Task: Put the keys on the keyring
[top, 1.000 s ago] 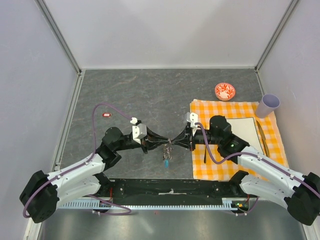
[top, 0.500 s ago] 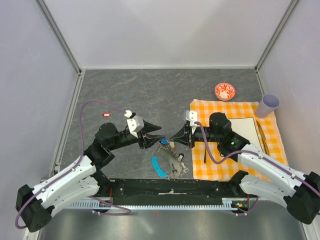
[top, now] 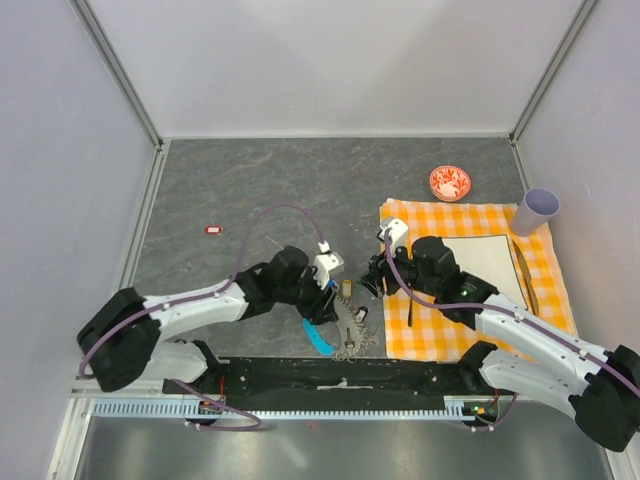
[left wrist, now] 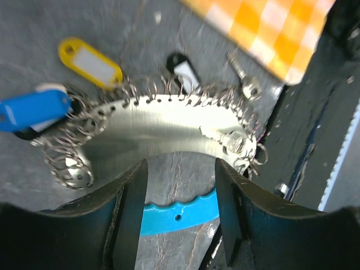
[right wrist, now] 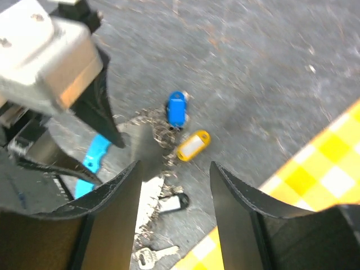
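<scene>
Top view: shows keyring [top: 347,325] flat on table [top: 260,190], just beside cloth [top: 420,340]. Places left gripper [top: 325,293] at 11 o'clock of it and right gripper [top: 372,279] at 1 o'clock.

Left wrist view: shows fingers [left wrist: 126,208] spread apart, gripping nothing. Shows keys [left wrist: 183,67] fanned along the keyring's 12 o'clock edge and cyan strap [left wrist: 180,207] at 6 o'clock.

Right wrist view: shows fingers [right wrist: 112,219] apart and empty above the table. Shows keyring and keys lying beyond, toward the left finger.
</scene>
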### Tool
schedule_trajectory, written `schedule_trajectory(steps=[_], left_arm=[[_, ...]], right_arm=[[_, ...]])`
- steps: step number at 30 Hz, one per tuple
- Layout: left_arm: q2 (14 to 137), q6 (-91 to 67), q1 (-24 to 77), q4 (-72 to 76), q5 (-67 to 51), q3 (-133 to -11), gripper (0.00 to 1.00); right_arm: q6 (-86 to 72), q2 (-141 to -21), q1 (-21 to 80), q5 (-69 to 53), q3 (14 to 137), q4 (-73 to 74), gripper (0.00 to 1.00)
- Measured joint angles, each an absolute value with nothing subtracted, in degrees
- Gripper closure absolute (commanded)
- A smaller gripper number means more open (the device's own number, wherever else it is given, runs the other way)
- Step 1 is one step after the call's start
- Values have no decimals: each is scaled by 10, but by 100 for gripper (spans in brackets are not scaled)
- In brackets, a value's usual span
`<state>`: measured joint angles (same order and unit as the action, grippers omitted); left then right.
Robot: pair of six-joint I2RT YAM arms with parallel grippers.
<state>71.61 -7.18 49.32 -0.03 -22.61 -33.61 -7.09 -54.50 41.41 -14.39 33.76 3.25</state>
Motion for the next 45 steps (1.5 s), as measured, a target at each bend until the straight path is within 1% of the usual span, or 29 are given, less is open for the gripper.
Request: schedule_trajectory(steps=[2, 8, 12, 15, 21, 23, 31, 38, 45], left_arm=[[763, -77, 508, -20, -218, -344, 42], [867, -83, 514, -58, -179, -404, 42], [914, -88, 506, -59, -153, -451, 42], [933, -98, 479, -59, -142, -470, 42], [930, -129, 382, -54, -119, -468, 41], [926, -134, 366, -54, -109, -465, 41], [918, -148, 362, -31, -98, -449, 41], [914, -154, 361, -15, -107, -438, 41], [913, -159, 361, -8, -113, -430, 41]], right_arm=[[-92, -541, 413, -105, 322, 44, 36], [-124, -545, 407, -30, 310, 62, 35], [-125, -558, 406, -11, 310, 60, 34], [-122, -577, 406, -10, 310, 55, 36], [-109, -636, 406, -54, 320, 57, 39], [-108, -649, 409, -72, 326, 64, 39], [-136, -656, 488, -82, 327, 72, 43], [-175, -695, 534, -45, 327, 33, 59], [-206, -748, 577, -6, 327, 11, 61]])
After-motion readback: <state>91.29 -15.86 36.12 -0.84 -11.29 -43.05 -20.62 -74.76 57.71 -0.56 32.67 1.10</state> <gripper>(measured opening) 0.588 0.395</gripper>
